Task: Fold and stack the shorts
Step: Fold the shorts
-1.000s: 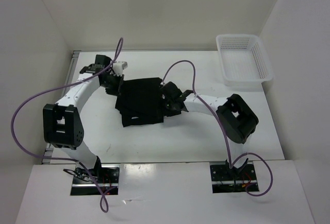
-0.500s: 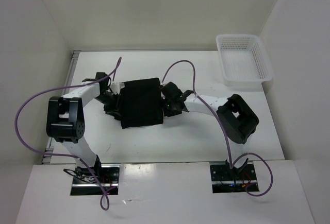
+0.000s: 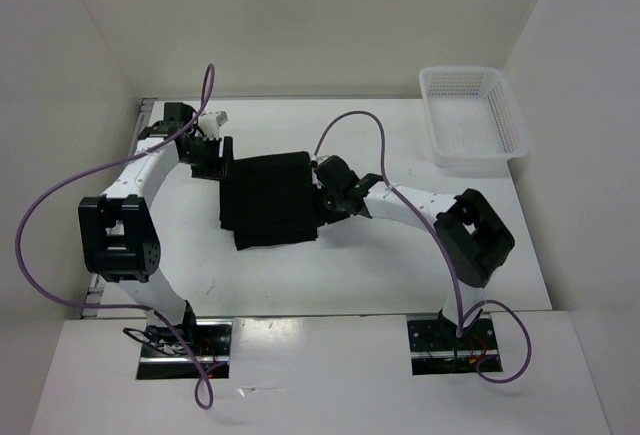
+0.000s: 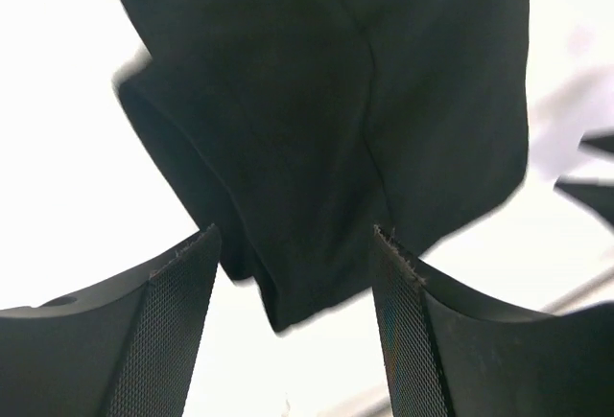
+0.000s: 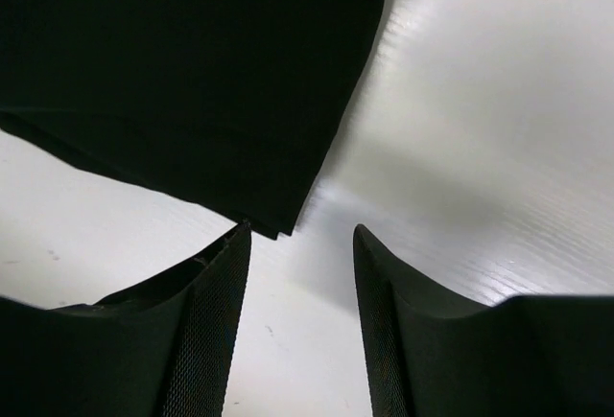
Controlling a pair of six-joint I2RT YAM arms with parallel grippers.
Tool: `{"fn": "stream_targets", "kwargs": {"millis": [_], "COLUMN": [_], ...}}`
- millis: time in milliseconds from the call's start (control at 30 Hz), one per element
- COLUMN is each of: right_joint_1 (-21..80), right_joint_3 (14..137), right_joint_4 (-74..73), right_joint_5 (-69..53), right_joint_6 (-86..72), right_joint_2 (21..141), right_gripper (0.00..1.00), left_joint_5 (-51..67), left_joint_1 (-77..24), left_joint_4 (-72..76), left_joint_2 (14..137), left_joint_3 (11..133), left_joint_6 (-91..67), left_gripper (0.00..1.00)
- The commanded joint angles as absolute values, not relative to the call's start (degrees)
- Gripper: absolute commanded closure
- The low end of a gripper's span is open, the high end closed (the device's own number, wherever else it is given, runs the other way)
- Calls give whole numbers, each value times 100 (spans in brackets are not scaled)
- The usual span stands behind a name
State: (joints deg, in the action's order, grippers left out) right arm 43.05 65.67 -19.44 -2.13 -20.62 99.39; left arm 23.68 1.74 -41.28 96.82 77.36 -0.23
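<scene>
Shorts: black, folded to a rough rectangle [image 3: 268, 200] mid-table, between the two grippers; a little longer far-to-near than across; no logo shows.
Left gripper [image 3: 212, 155]: just beside the far-left corner of the shorts, which lie to its right and toward the bases; jaws wide apart; the wrist view has a folded corner of cloth ahead, between the fingers [image 4: 177, 312], nothing pinched; whether a pad brushes cloth cannot be told — that view is blurred.
Right gripper [image 3: 325, 195]: at the middle of the right edge, shorts to its left; jaws apart, holding nothing; its wrist view puts a cloth corner just at one finger's [image 5: 206, 321] tip, bare table [image 5: 460, 129] between the pads.
Nearer arm: the right, by the look of it; the left stands off the corner.
Basket [image 3: 473, 160]: white, far right, well apart from the shorts.
Step, as judged: the fold looks largely made; any further fold would likely cross the long axis — so each gripper needs an edge under its pads first.
</scene>
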Motion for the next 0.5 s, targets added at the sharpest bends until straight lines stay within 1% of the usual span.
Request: {"fn": "stream_targets", "kwargs": {"millis": [0,100,167,233,333,400,433,467], "right_joint_1": [4482,4649,4649,4649,4702,4702,4702,4650], "right_joint_3": [6759,6759,6759,6759,6812,6812,6812,6812], "right_joint_4": [-1995,-1943,-1890,-1837,-1776,-1775,-1723,-1723], "right_joint_5": [-71,62,62,62,9,9,61,62], "right_joint_6": [-2004,-2004,-2065,-2118,-2180,-2232,-2232,-2293], "right_joint_2": [10212,10292,10502,10617,10819,10890,10942,10942], "right_gripper": [48,48,44,41,41,47,52,66], "left_joint_5": [2242,1873,1610,1530,1477,1477,1477,1477], "left_joint_1": [211,211,211,211,211,211,211,211], "left_joint_4": [-3464,-3068,-2875,-2796,-2620,-2619,-2619,-2567], "left_joint_2": [10080,10493,10791,10933,11118,11118,11118,11118], "left_joint_3": [8015,8068,8121,8182,8183,8183,8113,8051], "left_joint_6": [0,0,0,0,0,0,0,0], "left_gripper": [29,29,29,29,29,30,32,35]}}
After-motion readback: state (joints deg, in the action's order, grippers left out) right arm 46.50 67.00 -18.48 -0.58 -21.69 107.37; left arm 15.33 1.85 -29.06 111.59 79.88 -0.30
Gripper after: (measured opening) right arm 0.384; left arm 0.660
